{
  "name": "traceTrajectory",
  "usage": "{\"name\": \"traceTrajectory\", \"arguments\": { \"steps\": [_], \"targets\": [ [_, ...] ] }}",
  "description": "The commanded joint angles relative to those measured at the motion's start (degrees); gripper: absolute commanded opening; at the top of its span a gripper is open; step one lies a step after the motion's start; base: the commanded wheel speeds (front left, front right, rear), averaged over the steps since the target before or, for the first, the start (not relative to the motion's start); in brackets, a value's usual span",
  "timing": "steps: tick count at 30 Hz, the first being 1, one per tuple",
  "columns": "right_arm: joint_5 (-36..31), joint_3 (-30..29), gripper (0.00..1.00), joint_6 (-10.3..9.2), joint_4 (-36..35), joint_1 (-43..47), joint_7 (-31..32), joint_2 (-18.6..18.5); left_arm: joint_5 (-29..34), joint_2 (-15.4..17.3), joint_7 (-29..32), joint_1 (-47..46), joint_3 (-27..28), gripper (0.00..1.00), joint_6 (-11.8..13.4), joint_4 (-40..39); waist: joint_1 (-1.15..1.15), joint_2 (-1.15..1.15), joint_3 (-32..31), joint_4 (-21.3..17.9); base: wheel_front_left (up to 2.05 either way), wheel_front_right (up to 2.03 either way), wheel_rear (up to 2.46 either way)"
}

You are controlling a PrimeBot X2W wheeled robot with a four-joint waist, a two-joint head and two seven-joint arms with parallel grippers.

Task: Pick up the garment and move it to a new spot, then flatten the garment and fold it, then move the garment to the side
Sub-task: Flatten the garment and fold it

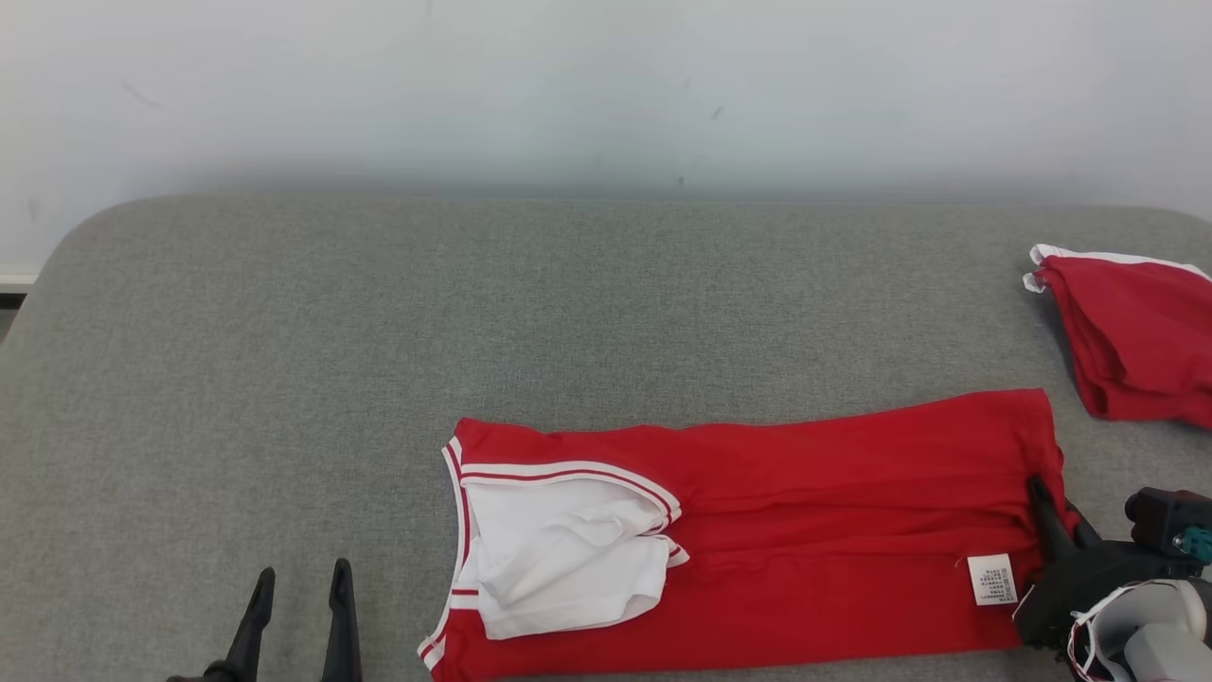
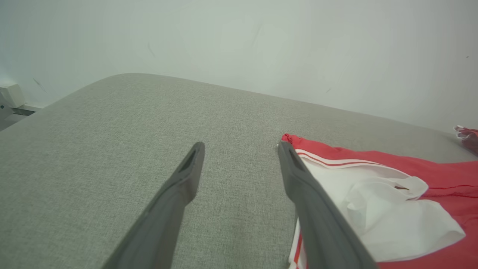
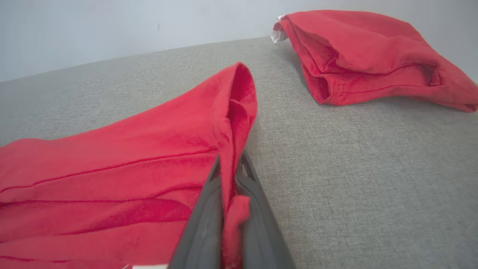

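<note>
The garment (image 1: 805,530) is a red sleeveless top with white trim and a white inner part, lying folded lengthwise on the grey surface (image 1: 379,360), neck end to the left. My right gripper (image 1: 1046,497) is shut on the garment's right hem edge; in the right wrist view red cloth (image 3: 233,123) is pinched between the two fingers (image 3: 203,224). My left gripper (image 1: 298,578) stands open at the lower left, off the cloth. In the left wrist view its right finger (image 2: 310,201) lies next to the garment's neck corner (image 2: 373,186).
A second red garment (image 1: 1136,341) lies folded at the right edge, behind my right gripper; in the right wrist view this folded pile (image 3: 373,56) sits beyond the held hem. Bare grey surface spreads left and behind. A pale wall (image 1: 606,85) bounds the far side.
</note>
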Motion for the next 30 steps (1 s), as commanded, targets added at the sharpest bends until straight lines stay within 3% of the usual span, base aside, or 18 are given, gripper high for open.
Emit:
{"name": "traceTrajectory", "arguments": {
  "steps": [1, 6, 13, 20, 25, 30],
  "targets": [
    [-0.3, -0.2, 0.0, -0.15, -1.6, 1.2, 0.3, -0.1, 0.1, -0.2, -0.2, 1.0, 0.4, 1.0, 0.0, 0.0, 0.0, 0.0, -0.4, -0.5, 0.0, 0.0, 0.0],
    [-1.2, -0.2, 0.0, -0.15, -7.1, 1.9, 1.7, 0.1, 0.0, -0.2, -0.2, 1.8, 0.6, 1.0, 0.0, 0.1, 0.0, 0.0, -0.9, -0.9, 0.0, 0.0, 0.0],
    [-2.3, 0.9, 0.0, -0.14, -21.8, 4.7, 7.6, 3.6, 0.0, -0.2, -0.2, 1.6, 0.7, 1.0, 0.0, 0.6, 0.0, 0.0, -1.5, -0.4, 0.0, 0.0, 0.0],
    [-5.1, 2.7, 0.0, -0.14, -34.7, 6.2, 14.3, 10.7, -0.1, -0.3, -0.2, 1.4, 0.1, 1.0, 0.0, 1.0, 0.0, 0.0, -1.5, 1.4, 0.0, 0.0, 0.0],
    [-6.8, 5.2, 0.0, -0.14, -37.1, 5.0, 17.5, 16.2, -0.7, -0.3, -0.2, 0.2, -1.3, 1.0, 0.0, 1.8, 0.0, 0.0, -1.0, 3.5, 0.0, 0.0, 0.0],
    [-8.4, 8.5, 0.0, -0.15, -34.6, 2.2, 17.9, 19.1, -1.7, -0.3, -0.2, -2.1, -3.8, 1.0, 0.0, 3.1, 0.0, 0.0, 0.3, 6.8, 0.0, 0.0, 0.0]
  ]
}}
